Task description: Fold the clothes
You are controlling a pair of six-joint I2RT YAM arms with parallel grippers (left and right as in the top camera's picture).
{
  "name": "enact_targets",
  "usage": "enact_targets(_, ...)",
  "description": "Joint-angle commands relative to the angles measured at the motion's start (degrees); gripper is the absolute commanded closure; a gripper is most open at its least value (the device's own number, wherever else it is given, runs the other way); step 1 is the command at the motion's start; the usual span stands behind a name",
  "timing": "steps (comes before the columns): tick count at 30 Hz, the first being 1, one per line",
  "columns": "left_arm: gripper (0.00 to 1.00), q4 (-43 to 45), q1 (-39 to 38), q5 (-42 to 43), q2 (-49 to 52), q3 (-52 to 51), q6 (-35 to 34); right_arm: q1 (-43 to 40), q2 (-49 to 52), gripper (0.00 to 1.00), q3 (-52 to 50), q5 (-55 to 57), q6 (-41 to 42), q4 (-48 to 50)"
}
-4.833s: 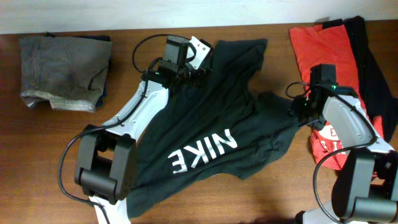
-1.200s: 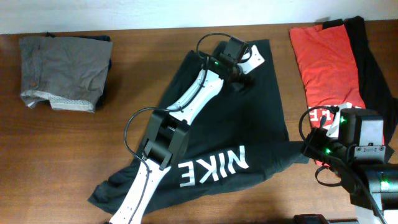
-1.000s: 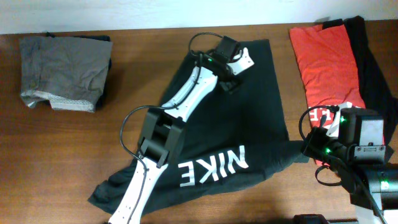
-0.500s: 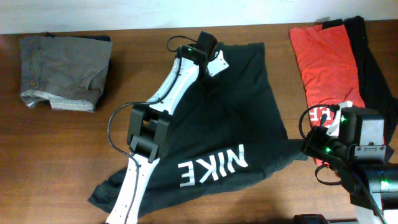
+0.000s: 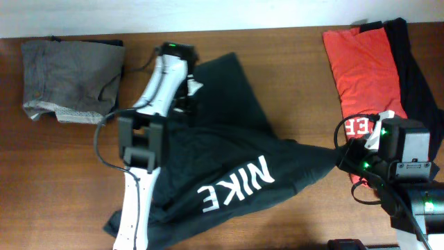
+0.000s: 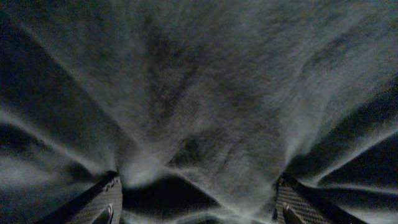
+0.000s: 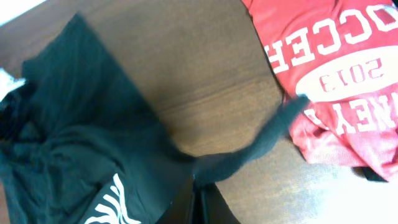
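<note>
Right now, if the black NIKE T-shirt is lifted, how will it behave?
Probably floppy: the black T-shirt wrinkles in rays by the left pincer. Likely stretchy and sagging: its corner is drawn into a thin strand at the right pincer. It looks thin, so probably light to drag.

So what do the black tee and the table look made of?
Black tee: soft matte knit, likely cotton jersey; fine weave texture, drapes in folds. Table: wood or wood-grain laminate, smooth with a slight sheen; streaked brown grain.

Wooden table (image 5: 298, 90), black T-shirt (image 5: 222, 139) (white letters), red T-shirt (image 5: 357, 62), grey garment (image 5: 69, 80)
</note>
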Motion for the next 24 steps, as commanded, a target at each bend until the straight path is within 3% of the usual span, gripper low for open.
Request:
enact_targets(1, 0.23, -2.80, 3.58, 0.31, 1.33, -1.18, -4.90, 0.31, 0.17, 0.95, 1.07, 1.57, -0.22, 1.60)
enact_targets(17, 0.22, -2.10, 1.88, 0.24, -2.34, 3.54, -3.54, 0.31, 7.96, 0.94, 1.07, 1.49, -1.07, 4.35)
enact_targets(24, 0.06, 7.34, 0.52, 1.25, -3.30, 13.07, -3.10, 0.31, 10.27, 0.95, 1.07, 1.33, -1.05, 4.87)
